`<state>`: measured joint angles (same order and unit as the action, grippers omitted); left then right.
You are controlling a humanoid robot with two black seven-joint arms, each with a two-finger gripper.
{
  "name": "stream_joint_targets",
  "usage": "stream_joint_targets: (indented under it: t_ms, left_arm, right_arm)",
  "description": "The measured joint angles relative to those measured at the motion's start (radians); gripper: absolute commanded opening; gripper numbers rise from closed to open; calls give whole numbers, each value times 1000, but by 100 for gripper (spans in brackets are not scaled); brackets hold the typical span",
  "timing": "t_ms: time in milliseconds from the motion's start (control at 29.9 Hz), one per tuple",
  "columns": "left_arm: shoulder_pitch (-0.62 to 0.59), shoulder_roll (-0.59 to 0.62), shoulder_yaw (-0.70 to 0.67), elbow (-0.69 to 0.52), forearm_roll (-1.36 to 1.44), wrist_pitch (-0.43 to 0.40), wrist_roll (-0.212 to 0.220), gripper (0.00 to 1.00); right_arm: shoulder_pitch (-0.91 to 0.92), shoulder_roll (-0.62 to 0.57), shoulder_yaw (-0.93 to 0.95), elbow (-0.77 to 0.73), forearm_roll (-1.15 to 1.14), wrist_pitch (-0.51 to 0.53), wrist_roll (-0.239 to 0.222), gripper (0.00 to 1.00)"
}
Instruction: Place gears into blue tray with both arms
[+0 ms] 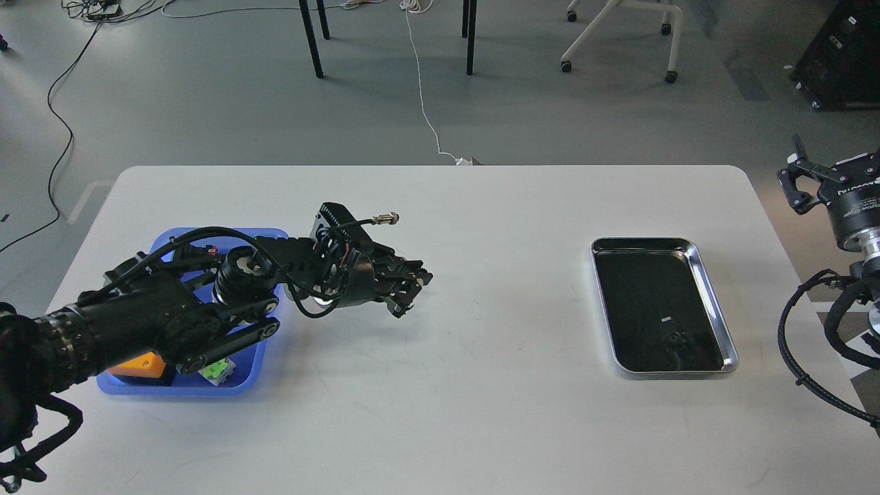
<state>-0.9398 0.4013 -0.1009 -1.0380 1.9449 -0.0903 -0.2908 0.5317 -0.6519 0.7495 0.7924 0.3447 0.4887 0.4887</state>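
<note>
Head view: L gripper (411, 292) hovers over bare table (440, 412) just right of blue tray (265, 357), fingers close together; holding anything, cannot tell. Gear (677, 339), count 1 seen, lies in silver tray (715, 302) near the middle. R gripper (801, 182), far right off table, spread. Advise: R arm takes gear, approach straight down, pinch at rim. Trays: 2.

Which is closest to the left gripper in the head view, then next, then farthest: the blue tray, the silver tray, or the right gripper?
From the left gripper:
1. blue tray, just behind it, left side.
2. silver tray, across the table, right.
3. right gripper, beyond the table's right edge.
</note>
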Motion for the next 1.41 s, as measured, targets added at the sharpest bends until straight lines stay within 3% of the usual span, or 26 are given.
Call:
stream_joint_targets:
  t_ms: [234, 335, 469, 736, 1037, 1238, 1339, 1406]
  left_arm:
    - [-3, 384, -37, -241, -88, -5, -4, 14]
    - [25, 530, -27, -270, -106, -1, -33, 14]
    - [116, 632, -22, -268, -108, 15, -54, 14]
    - [259, 623, -20, -190, -105, 68, -56, 15]
    - [296, 577, -20, -162, -104, 76, -51, 21]
    - [310, 553, -21, -144, -104, 78, -52, 34]
    - [316, 551, -20, -140, -103, 78, -53, 53]
    - [317, 549, -21, -132, -103, 78, -53, 61]
  right_arm:
    - [1, 0, 2, -1, -1, 0, 0, 98]
    - [0, 1, 2, -1, -1, 0, 0, 98]
    - [-1, 3, 2, -1, -1, 0, 0, 98]
    - [8, 16, 1, 4, -3, 0, 0, 98]
    - [10, 3, -1, 0, -3, 0, 0, 98]
    - [7, 2, -1, -1, -3, 0, 0, 98]
    - [7, 3, -1, -1, -3, 0, 0, 98]
    - [7, 4, -1, -1, -3, 0, 0, 98]
